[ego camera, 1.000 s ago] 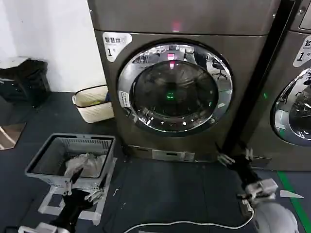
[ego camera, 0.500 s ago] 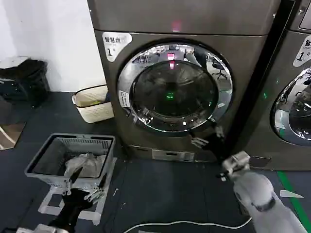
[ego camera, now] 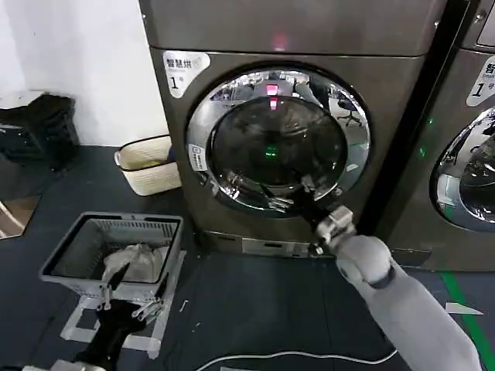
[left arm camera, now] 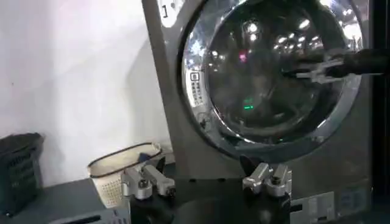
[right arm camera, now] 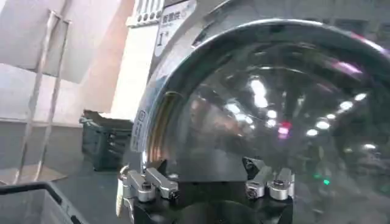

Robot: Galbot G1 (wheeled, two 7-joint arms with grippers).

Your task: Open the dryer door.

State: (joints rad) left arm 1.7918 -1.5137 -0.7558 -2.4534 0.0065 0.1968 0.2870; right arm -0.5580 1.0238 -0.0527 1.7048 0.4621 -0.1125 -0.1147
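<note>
The dryer (ego camera: 387,100) is a bronze-grey machine with a white "1" sticker (ego camera: 186,69). Its dryer door (ego camera: 274,143) lies flat against the front, with a chrome rim (ego camera: 357,166) and dark glass. My right gripper (ego camera: 292,195) is open right in front of the door's lower rim. In the right wrist view its fingers (right arm camera: 149,182) stand wide apart, close to the domed glass (right arm camera: 274,109), with nothing between them. My left gripper (ego camera: 128,308) waits low by the grey basket, open (left arm camera: 207,178). The left wrist view takes in the door (left arm camera: 262,91) and the right gripper (left arm camera: 317,66).
A grey laundry basket (ego camera: 77,267) holding cloths stands on the floor at the left. A cream basket (ego camera: 147,164) sits beside the dryer. A second machine (ego camera: 472,154) stands at the right. A black bin (ego camera: 39,127) is far left, and a white cable (ego camera: 294,357) lies on the floor.
My right arm has swung up and to the left from the floor near the second machine to the door's lower rim. The left arm has stayed in place.
</note>
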